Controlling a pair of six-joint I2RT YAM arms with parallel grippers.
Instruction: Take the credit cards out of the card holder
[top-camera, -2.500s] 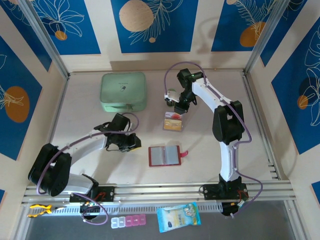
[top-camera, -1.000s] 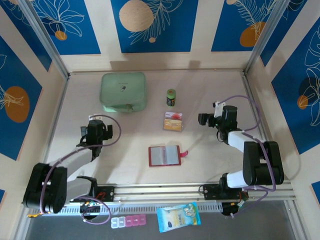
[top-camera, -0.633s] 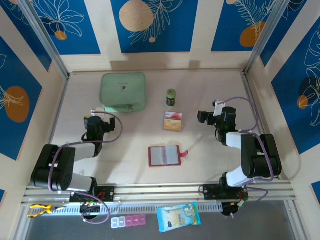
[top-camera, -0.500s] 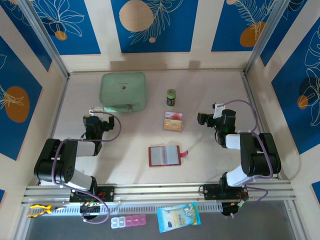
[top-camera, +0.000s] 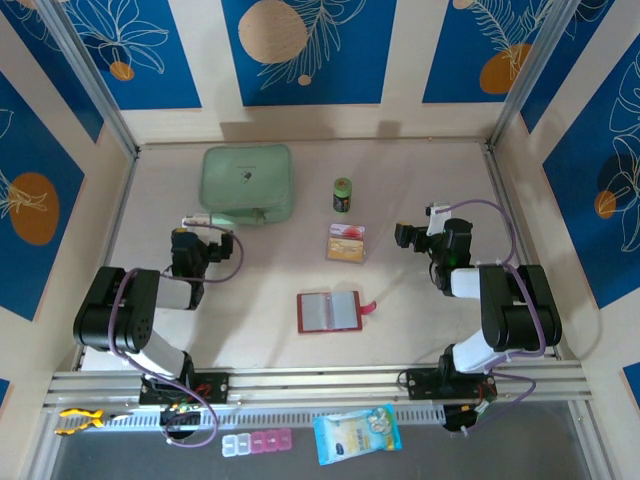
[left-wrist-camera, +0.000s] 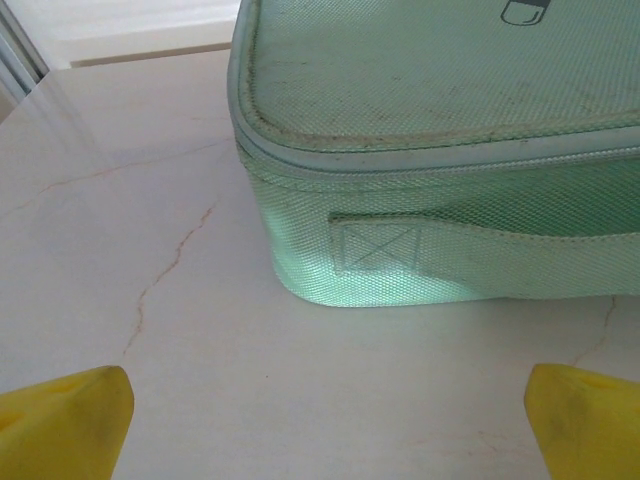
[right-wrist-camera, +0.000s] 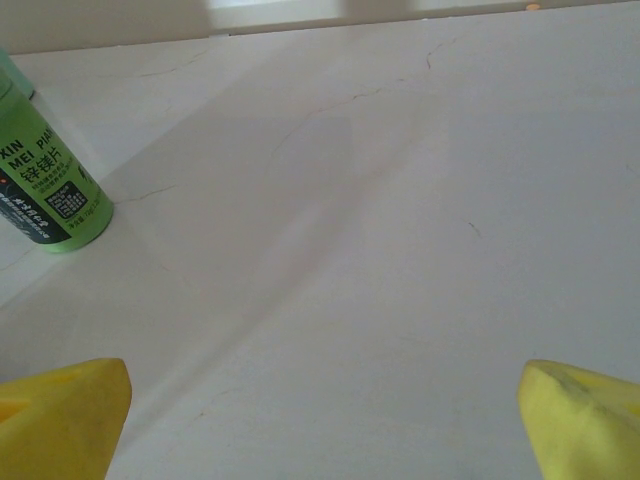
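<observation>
Card holder (top-camera: 329, 311) dark-red, open flat, tab right; left pincer (left-wrist-camera: 320, 425), right pincer (right-wrist-camera: 320, 425) spread, empty.

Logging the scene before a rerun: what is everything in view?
zip case: one, mint green, far left
bottle: one, green, far centre
credit cards: small stack, orange, red, whitish, just nearer than bottle
card holder: one, dark red, open, centre
packet: one, blue, near edge, centre
pill box: one, clear and pink, left of packet
yellow object: one, near-left corner
left gripper: one, yellow fingers, open, facing zip case
right gripper: one, yellow fingers, open, bottle to its left
</observation>
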